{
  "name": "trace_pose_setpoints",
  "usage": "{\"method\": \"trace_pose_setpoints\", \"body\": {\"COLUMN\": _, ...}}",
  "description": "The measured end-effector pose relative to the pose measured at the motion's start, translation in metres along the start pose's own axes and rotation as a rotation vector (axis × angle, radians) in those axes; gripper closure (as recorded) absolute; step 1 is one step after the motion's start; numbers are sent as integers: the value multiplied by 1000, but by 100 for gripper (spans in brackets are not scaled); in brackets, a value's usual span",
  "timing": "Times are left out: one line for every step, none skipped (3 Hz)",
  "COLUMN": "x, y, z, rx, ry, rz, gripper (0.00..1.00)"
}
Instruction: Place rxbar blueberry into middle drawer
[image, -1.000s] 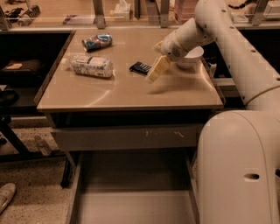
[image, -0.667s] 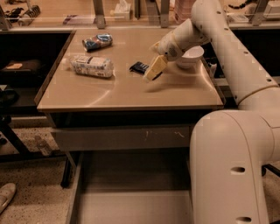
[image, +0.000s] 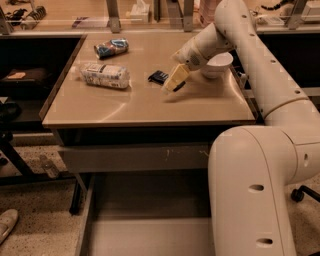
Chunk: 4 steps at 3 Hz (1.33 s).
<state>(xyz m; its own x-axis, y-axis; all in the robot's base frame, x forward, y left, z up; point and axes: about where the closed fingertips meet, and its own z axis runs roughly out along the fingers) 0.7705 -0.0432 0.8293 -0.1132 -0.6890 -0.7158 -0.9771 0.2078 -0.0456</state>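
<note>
rxbar blueberry (image: 158, 76): small flat dark wrapper, upper centre on smooth tan table (image: 125, 107) | my claw (image: 175, 80): pale wedge just right of the bar, low over table; contact, and whether apart or together, I can't tell | middle drawer (image: 145, 235): smooth grey tray, out, bottom centre

Warm, dim overhead light. Broad glare on the surface (image: 115, 107) left of the claw (image: 174, 82), which hangs low above its soft shadow.

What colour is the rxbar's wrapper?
The rxbar is dark, near black, shown in the camera view; the gripper is just right of it.
</note>
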Motion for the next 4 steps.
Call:
{"method": "trace_pose_setpoints", "body": {"x": 3, "y": -3, "z": 5, "rx": 0, "ry": 18, "rz": 21, "gripper": 0}}
{"method": "trace_pose_setpoints", "body": {"x": 9, "y": -6, "z": 11, "rx": -4, "ry": 33, "rz": 48, "gripper": 0}}
{"method": "trace_pose_setpoints", "body": {"x": 13, "y": -7, "z": 14, "rx": -8, "ry": 40, "rz": 69, "gripper": 0}}
{"method": "trace_pose_setpoints", "body": {"x": 13, "y": -7, "z": 14, "rx": -8, "ry": 40, "rz": 69, "gripper": 19}}
